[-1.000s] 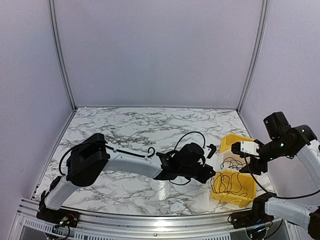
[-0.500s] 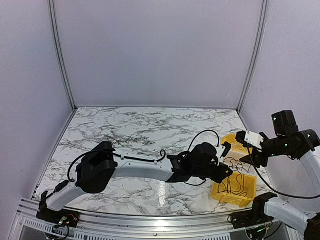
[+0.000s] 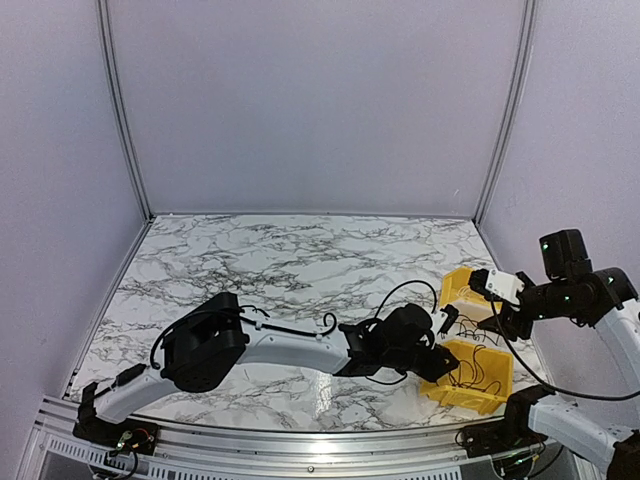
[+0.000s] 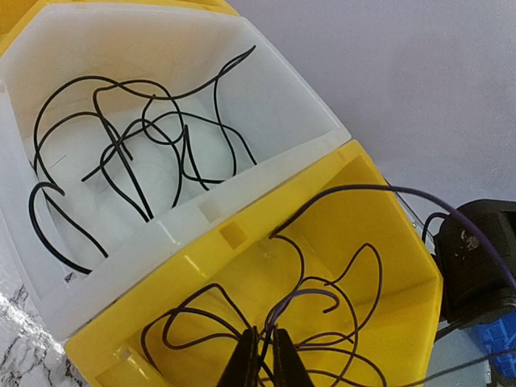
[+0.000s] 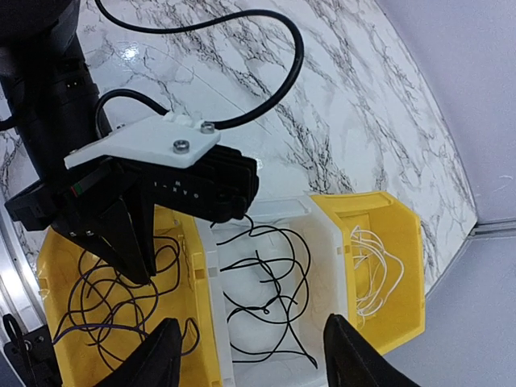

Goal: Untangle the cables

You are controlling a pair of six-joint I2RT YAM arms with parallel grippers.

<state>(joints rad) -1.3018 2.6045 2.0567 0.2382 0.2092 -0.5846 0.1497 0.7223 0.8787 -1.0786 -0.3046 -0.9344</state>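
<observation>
Yellow bin point(image 4: 339, 218), thin dark cables point(image 4: 310, 292) piled inside it, left claw point(image 4: 263, 363) slightly open among them, more cables in the white bin point(image 4: 274, 97) touching it, right claw point(image 5: 258, 355) spread wide apart above the bins, all on a marble table point(image 3: 300, 250)

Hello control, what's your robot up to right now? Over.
Left gripper slightly open at dark wires in yellow bin. Right gripper open, hovering above. Nothing blocking.
</observation>
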